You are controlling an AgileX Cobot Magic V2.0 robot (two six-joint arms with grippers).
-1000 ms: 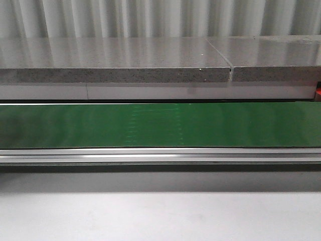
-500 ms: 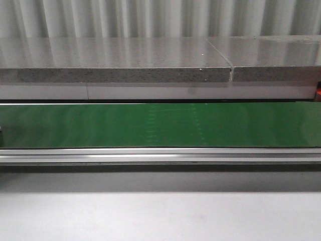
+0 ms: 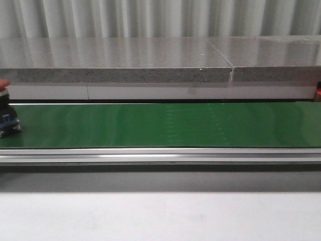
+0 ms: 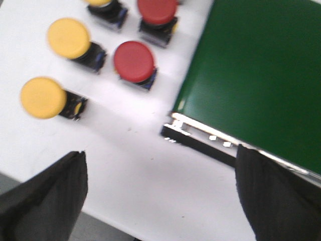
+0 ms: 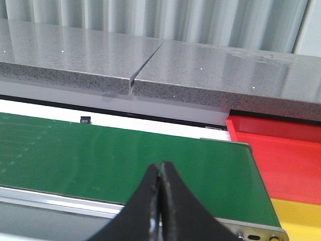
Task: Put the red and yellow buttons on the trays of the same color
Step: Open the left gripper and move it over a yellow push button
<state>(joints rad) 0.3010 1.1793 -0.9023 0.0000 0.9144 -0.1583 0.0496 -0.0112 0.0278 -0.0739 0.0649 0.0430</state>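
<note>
A: Where are the buttons right now?

B: Most sit on the white surface (image 4: 135, 165) beside the end of the green conveyor belt (image 4: 261, 70). The left wrist view shows two red buttons, one near the belt (image 4: 134, 61) and one further along (image 4: 157, 10), plus yellow buttons, among them one nearest the camera (image 4: 43, 97) and another beyond it (image 4: 68, 37). One more red-capped button (image 3: 6, 118) is just showing at the far left edge of the belt in the front view.

A: And the trays?

B: At the belt's other end. The right wrist view shows the red tray (image 5: 281, 150) with the yellow tray (image 5: 296, 218) just beside it.

A: What are the end effectors doing?

B: The left end effector (image 4: 160, 196) is released, its dark fingers (image 4: 45, 196) spread wide over bare surface, holding nothing. The right end effector (image 5: 160, 173) is clenched, tips pressed together, empty, above the belt's near rail close to the trays.

A: So which step is this?

B: I judge it an early one: a button rides the belt, and no button is visible on the parts of the trays in view.

A: What does the next move call for?

B: Probably the right end effector opening, meeting the red button as it arrives, gripping its body under the cap, and setting it on the red tray.
</note>
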